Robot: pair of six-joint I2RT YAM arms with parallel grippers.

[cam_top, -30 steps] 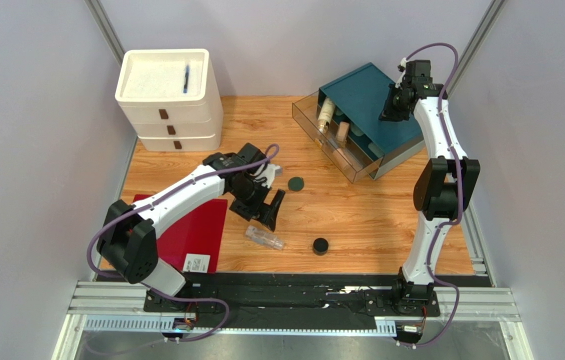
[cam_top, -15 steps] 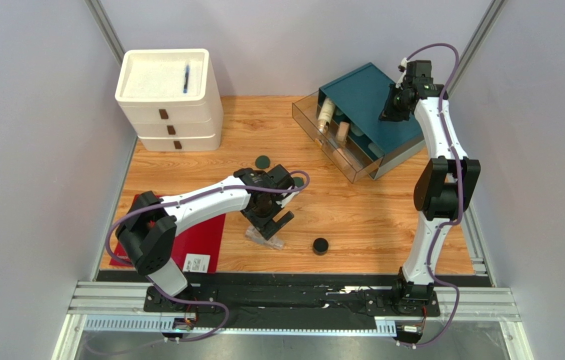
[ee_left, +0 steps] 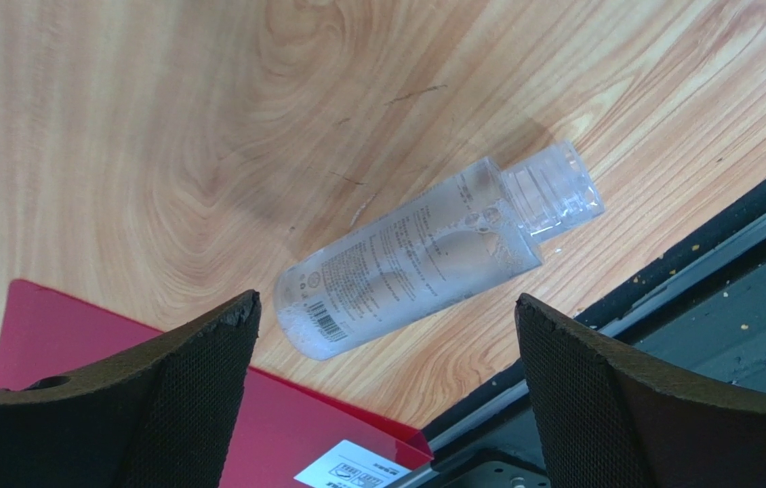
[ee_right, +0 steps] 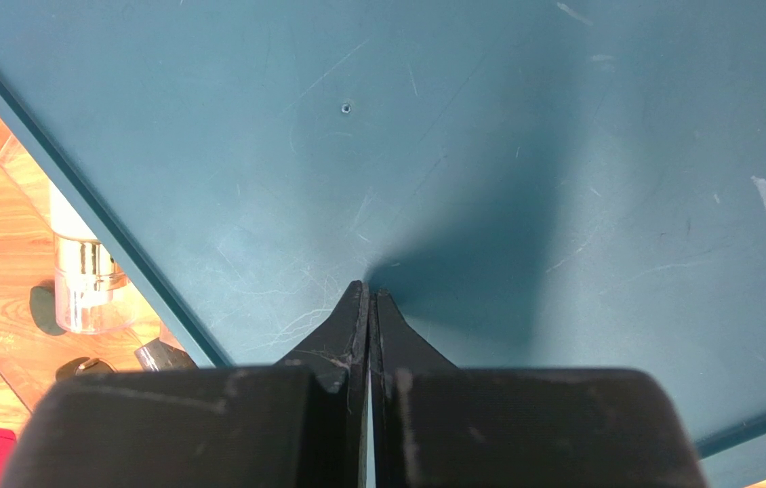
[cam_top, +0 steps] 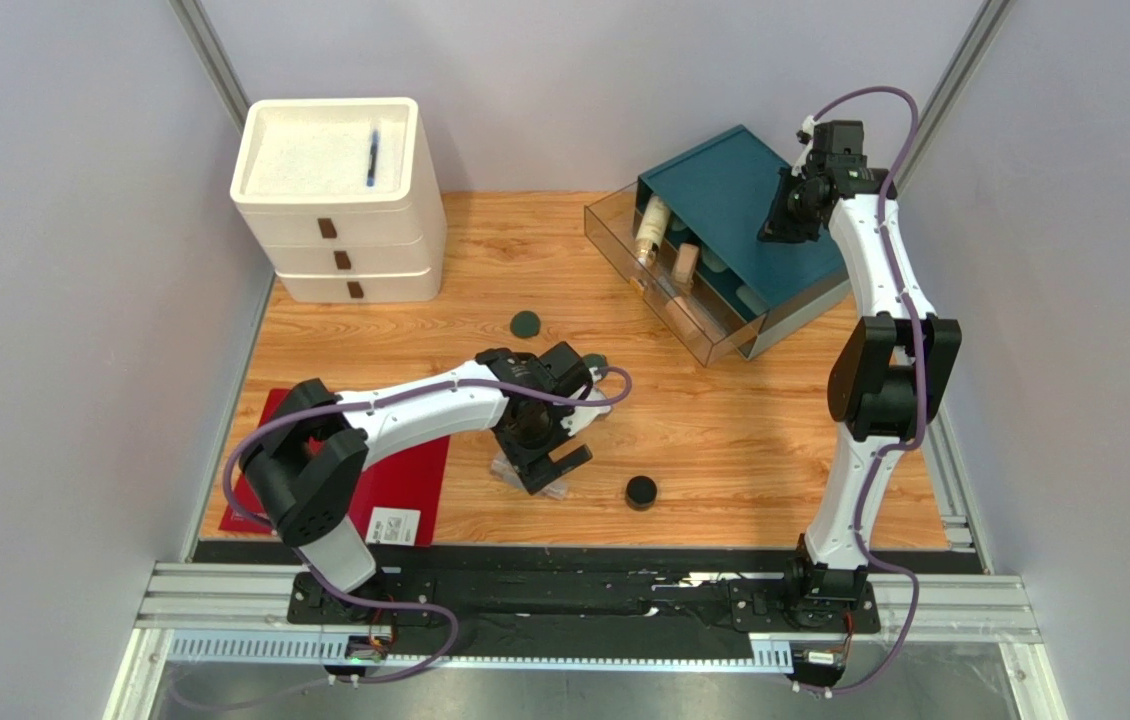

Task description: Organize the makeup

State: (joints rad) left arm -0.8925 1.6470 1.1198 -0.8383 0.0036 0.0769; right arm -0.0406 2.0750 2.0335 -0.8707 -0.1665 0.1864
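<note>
A clear bottle [ee_left: 428,259] lies on its side on the wooden table, cap to the right. My left gripper [ee_left: 387,305] is open just above it, a finger on each side of its lower end; in the top view the gripper [cam_top: 549,458] hides most of it. One dark-green disc [cam_top: 526,323] lies behind the arm, another [cam_top: 597,362] is partly hidden by it. A black round jar [cam_top: 642,491] sits to the right. My right gripper [ee_right: 369,295] is shut and empty over the teal organizer top [ee_right: 560,153]. Its clear drawer holds a cream gold-necked bottle [cam_top: 652,228] and a beige bottle [cam_top: 687,267].
A white three-drawer unit [cam_top: 334,195] stands at the back left with a blue pen [cam_top: 373,156] on top. A red folder [cam_top: 406,465] lies left of the clear bottle. The black base rail [cam_top: 601,563] runs along the near edge.
My left gripper has turned and come down over the clear bottle, uncovering one green disc. The right arm has not moved.
</note>
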